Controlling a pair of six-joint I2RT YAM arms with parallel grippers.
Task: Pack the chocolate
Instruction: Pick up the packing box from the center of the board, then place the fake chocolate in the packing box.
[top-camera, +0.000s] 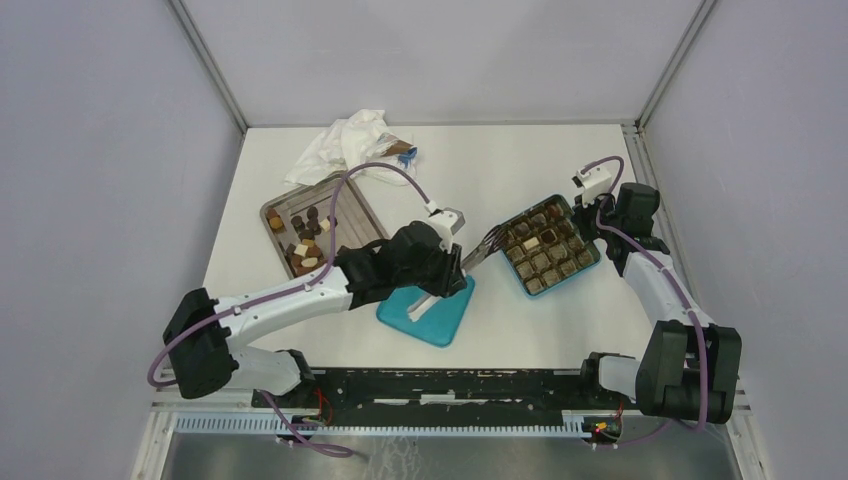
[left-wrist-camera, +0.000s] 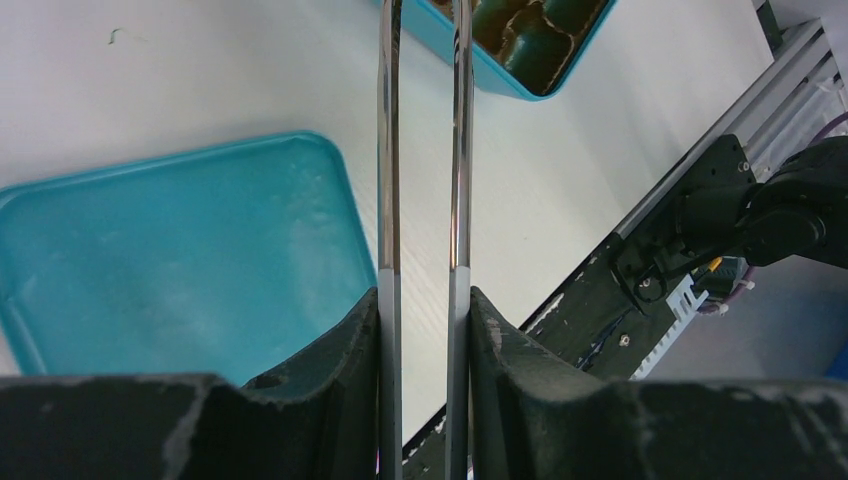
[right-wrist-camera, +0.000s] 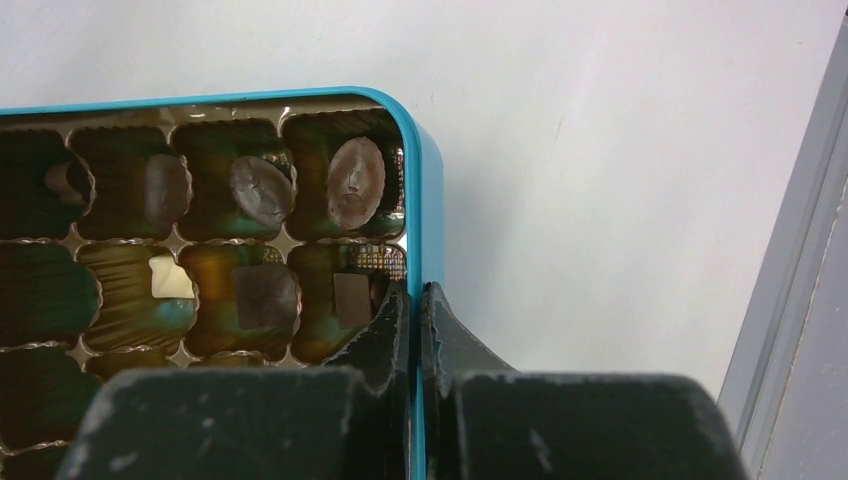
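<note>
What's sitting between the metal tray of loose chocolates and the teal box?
In the top view, the left gripper holding metal tongs fills the stretch up to the teal box; the teal lid lies just nearer the arms.

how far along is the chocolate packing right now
Partly done: the teal box already holds several pieces of chocolate. In hand: the right gripper pinches the box wall while the left gripper holds tongs reaching over the box. Left: more pieces on the metal tray, empty cups, and the lid lies beside the box.
</note>
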